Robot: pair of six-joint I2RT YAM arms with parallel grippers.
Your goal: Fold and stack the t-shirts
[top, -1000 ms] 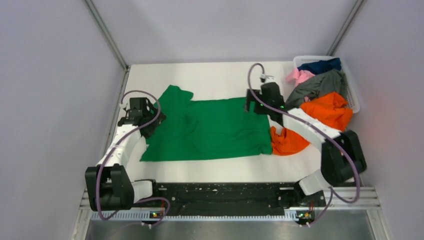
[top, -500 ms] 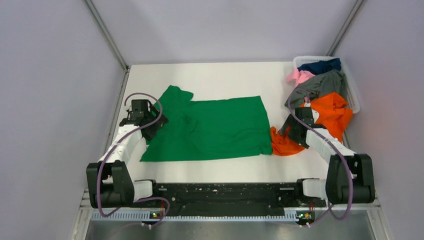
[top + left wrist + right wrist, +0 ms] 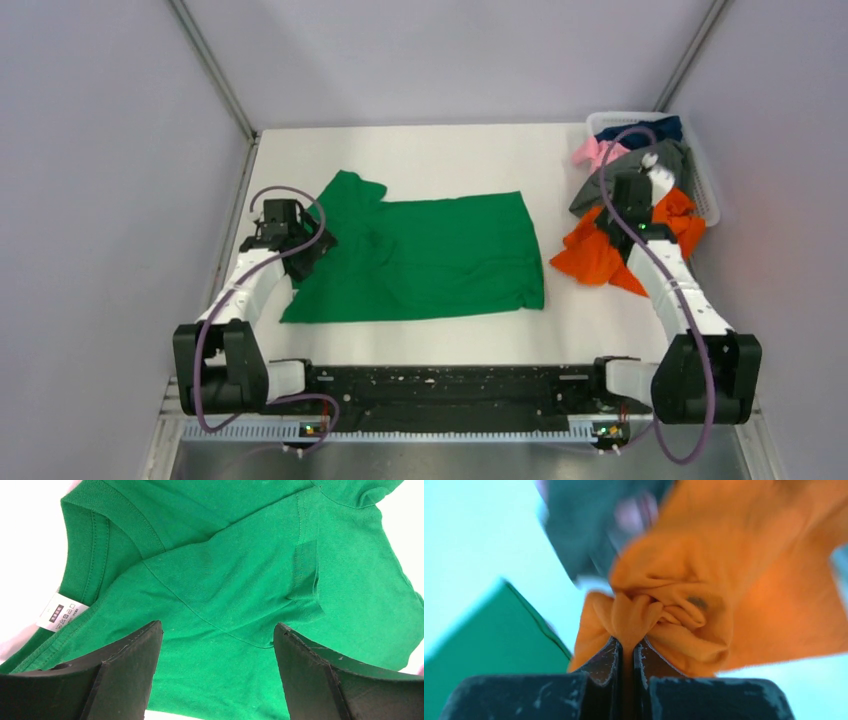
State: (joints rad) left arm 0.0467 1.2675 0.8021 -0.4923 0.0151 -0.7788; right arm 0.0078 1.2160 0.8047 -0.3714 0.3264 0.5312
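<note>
- The green t-shirt (image 3: 420, 255) is laid out mostly flat in the middle of the table (image 3: 450, 150), with the collar (image 3: 125, 527) end towards the left arm and the hem towards the right.
- The left gripper (image 3: 217, 632) is parked over the collar end of that shirt. Its jaws are spread wide and nothing is pinched between them, just green cloth seen below.
- In the left wrist view a white label (image 3: 61, 612) is seen inside the neckline, and one sleeve is folded over onto the body of the shirt.
- The right gripper (image 3: 628, 645) is pressed together on a bunched fold of the orange t-shirt (image 3: 600, 250) — the cloth is squeezed right between the two fingers in the right wrist view.
- The orange t-shirt is crumpled at the right side of the table, just in front of the white basket (image 3: 708, 200) and just beside the green shirt's hem. Whether it touches the hem cannot be told.
- The grey t-shirt (image 3: 600, 185) is draped out over the basket's rim, just behind the orange one.
- The pink t-shirt (image 3: 592, 150) and the navy t-shirt (image 3: 650, 128) are seen bunched at the far end of the basket — the pink one spills over the rim towards the table.
- The right wrist view is blurred, so not much beyond the orange grip can be made out there.
</note>
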